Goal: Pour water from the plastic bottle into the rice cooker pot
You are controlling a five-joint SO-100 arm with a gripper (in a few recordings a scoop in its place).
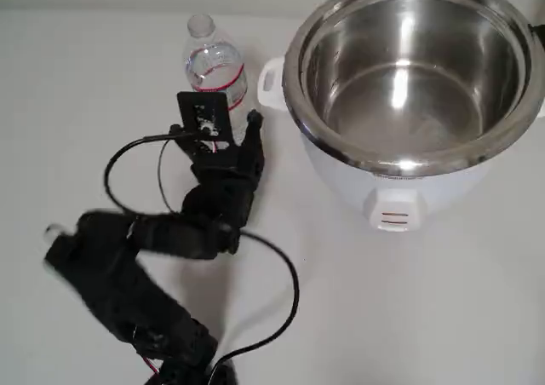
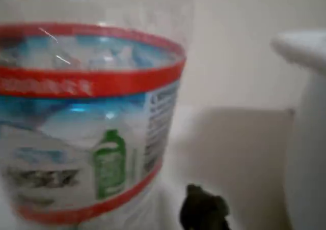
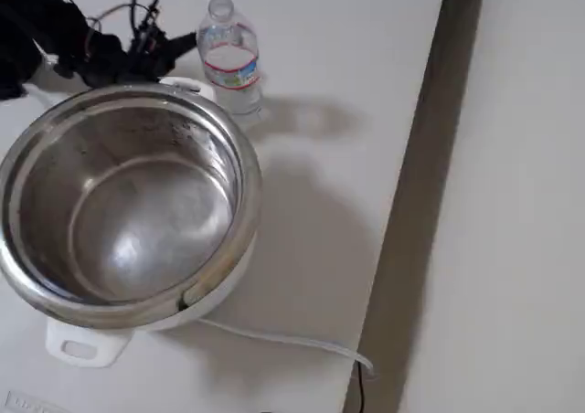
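Close to the wrist camera stood the bottle, its red-banded label unreadably blurred, while overhead the jaws spread wide beside it, near the pot.

The overhead view looks straight down on the white table. The wrist view sits very close to the small clear plastic bottle with red-banded label. The fixed view looks down obliquely from behind the large shiny steel rice cooker pot; bottle and pot appear in both wider views.

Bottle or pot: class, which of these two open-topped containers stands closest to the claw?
The bottle: clear plastic with red label bands, right at the claw; the steel pot stands farther off.
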